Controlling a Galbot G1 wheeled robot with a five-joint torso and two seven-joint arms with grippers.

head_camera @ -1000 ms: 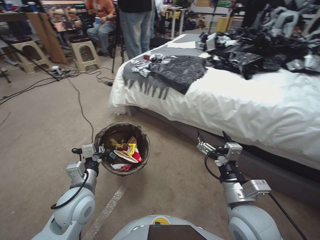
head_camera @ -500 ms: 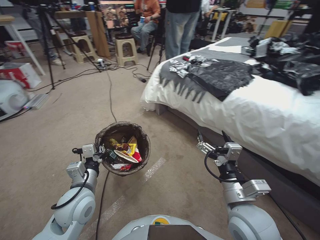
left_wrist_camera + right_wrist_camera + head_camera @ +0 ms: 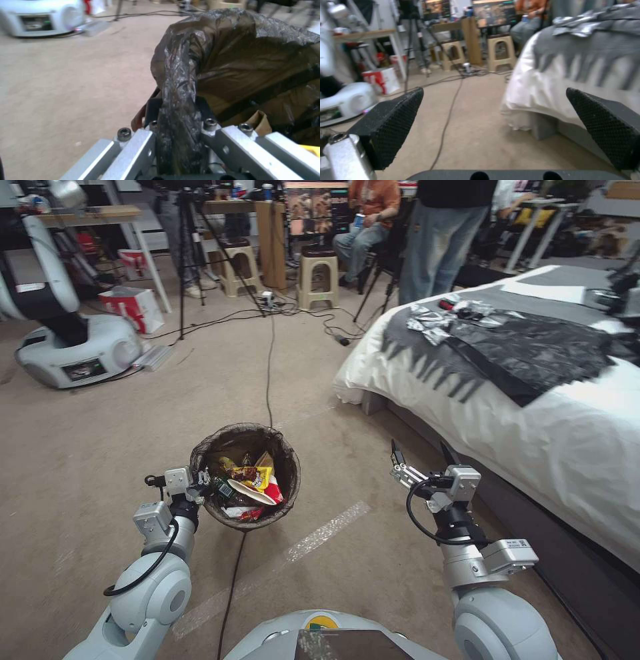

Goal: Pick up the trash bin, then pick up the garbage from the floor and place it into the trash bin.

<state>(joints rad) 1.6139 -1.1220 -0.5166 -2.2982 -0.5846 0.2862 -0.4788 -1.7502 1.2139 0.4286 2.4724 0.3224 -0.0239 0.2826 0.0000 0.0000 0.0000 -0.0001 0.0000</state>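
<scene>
Camera swung left; trash bin [image 3: 245, 477] litter-filled.

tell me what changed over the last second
The robot turned left: the bed slid to the right of the head view, and another robot's white base came in at left. Nothing was taken or let go. The left pincer stays clamped on the trash bin rim, garbage inside; the right pincer stays open and empty.

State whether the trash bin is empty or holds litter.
Holds litter: the trash bin, gripped at its rim by the left tool, shows wrappers inside.
</scene>
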